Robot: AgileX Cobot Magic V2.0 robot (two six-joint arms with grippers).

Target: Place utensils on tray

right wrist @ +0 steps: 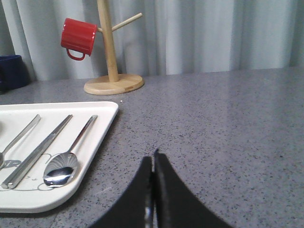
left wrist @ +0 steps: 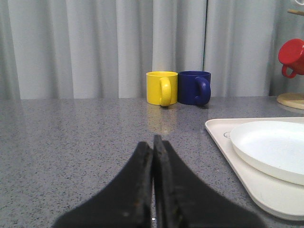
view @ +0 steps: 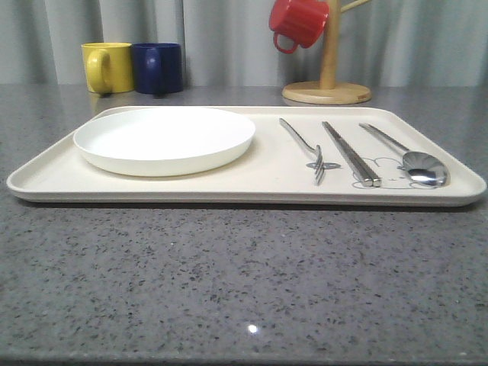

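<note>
The cream tray (view: 252, 187) lies across the grey table. On its right half lie three silver utensils side by side: a fork (view: 305, 146), a pair of chopsticks (view: 349, 152) and a spoon (view: 408, 156). From the right wrist view the spoon (right wrist: 64, 161), chopsticks (right wrist: 40, 148) and a fork handle (right wrist: 21, 135) rest on the tray (right wrist: 102, 118). My right gripper (right wrist: 153, 159) hovers over bare table beside the tray, shut and empty. My left gripper (left wrist: 153, 142) is over bare table off the tray's (left wrist: 247, 178) other end, shut, holding nothing.
A round white plate (view: 164, 139) sits on the tray's left half. A yellow mug (view: 107, 67) and a blue mug (view: 158, 67) stand at the back left. A wooden mug tree (view: 328, 76) with a red mug (view: 299, 23) stands at the back right.
</note>
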